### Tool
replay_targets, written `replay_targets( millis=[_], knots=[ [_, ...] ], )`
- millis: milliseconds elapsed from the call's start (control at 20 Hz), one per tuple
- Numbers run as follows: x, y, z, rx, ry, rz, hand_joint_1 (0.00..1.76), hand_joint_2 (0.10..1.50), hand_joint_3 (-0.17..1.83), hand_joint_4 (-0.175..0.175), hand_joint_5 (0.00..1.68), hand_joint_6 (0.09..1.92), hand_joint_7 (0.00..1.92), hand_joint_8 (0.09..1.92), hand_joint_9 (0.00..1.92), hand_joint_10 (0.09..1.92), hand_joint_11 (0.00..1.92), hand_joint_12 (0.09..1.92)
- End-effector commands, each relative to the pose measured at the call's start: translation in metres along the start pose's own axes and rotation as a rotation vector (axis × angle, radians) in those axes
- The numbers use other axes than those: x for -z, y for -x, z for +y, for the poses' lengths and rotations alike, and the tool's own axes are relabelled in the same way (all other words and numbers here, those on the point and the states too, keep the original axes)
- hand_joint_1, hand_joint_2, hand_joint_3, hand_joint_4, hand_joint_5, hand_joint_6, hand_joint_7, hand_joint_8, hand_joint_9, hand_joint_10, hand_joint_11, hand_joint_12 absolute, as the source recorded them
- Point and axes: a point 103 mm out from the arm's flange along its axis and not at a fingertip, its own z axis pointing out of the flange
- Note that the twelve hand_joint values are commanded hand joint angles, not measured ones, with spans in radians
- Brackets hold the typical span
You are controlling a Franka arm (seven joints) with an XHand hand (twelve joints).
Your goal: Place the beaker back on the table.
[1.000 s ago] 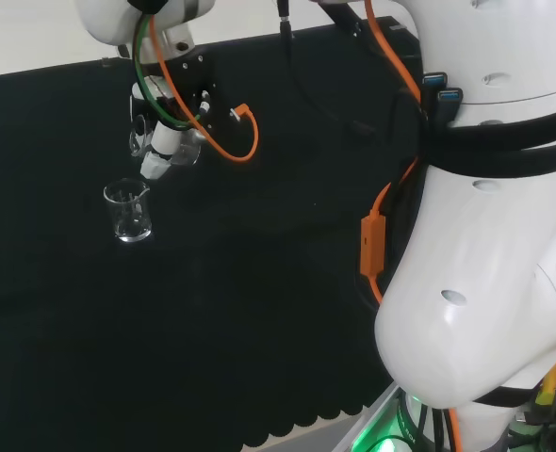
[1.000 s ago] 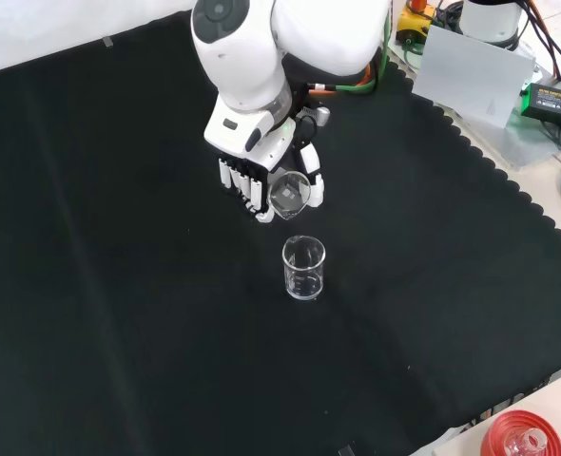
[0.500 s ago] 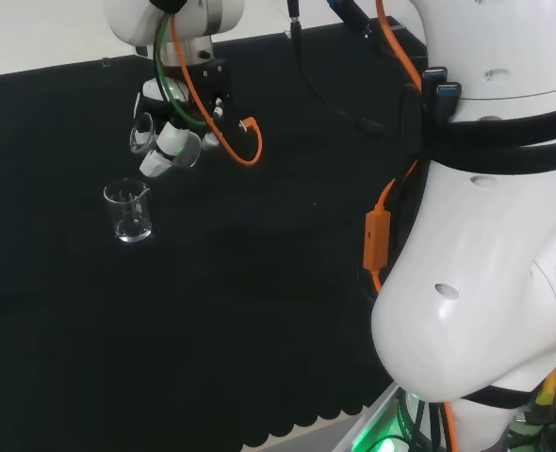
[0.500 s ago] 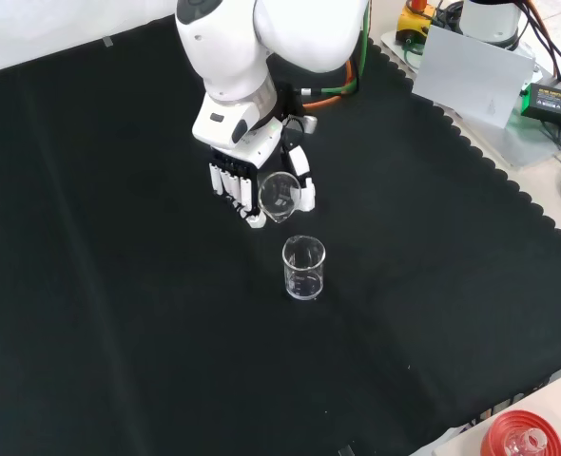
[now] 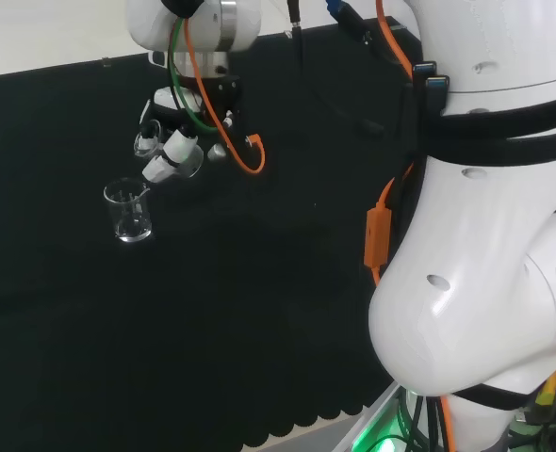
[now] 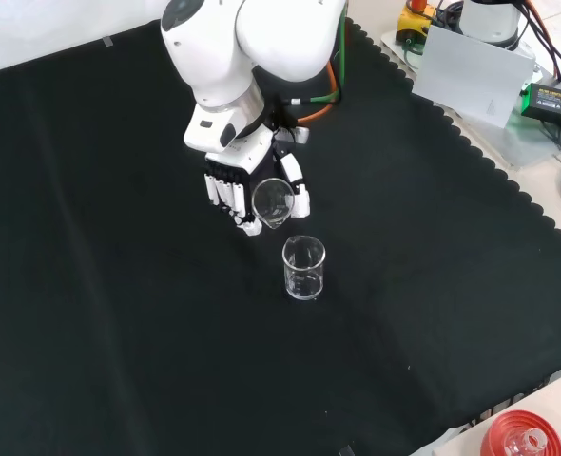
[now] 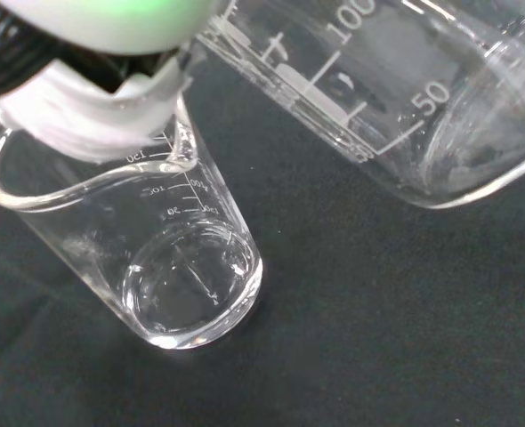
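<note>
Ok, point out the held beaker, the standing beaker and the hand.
held beaker (image 6: 273, 200), front view, on its open mouth
standing beaker (image 6: 303, 269), front view, on its glass wall
hand (image 6: 231, 186), front view, on its fingers

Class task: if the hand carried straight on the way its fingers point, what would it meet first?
Probably the standing beaker just beyond the hand and its held beaker; otherwise the black cloth. Depth is uncertain.

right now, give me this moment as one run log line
hand: shut on held beaker, tilted, off cloth | second beaker: upright on cloth | placing: not yet done
</note>
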Motion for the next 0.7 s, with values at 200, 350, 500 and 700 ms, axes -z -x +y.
replay_targets(
  millis=[200, 350, 500, 700],
  knots=[
    [-0.022, 0.028, 0.005, 0.016, 0.071, 0.16, 1.14, 0.62, 0.68, 0.175, 1.34, 0.57, 1.62, 0.09, 1.51, 0.09, 1.09, 0.94],
    [-0.027, 0.035, 0.005, 0.022, 0.096, 0.197, 1.14, 0.63, 0.68, 0.175, 1.34, 0.57, 1.62, 0.09, 1.51, 0.09, 1.09, 0.94],
    [-0.033, 0.04, 0.006, 0.021, 0.1, 0.209, 1.14, 0.63, 0.68, 0.175, 1.34, 0.57, 1.61, 0.09, 1.51, 0.09, 1.08, 0.94],
    [-0.041, 0.044, 0.007, 0.018, 0.102, 0.21, 1.14, 0.63, 0.67, 0.175, 1.33, 0.57, 1.61, 0.09, 1.51, 0.09, 1.07, 0.94]
  ],
)
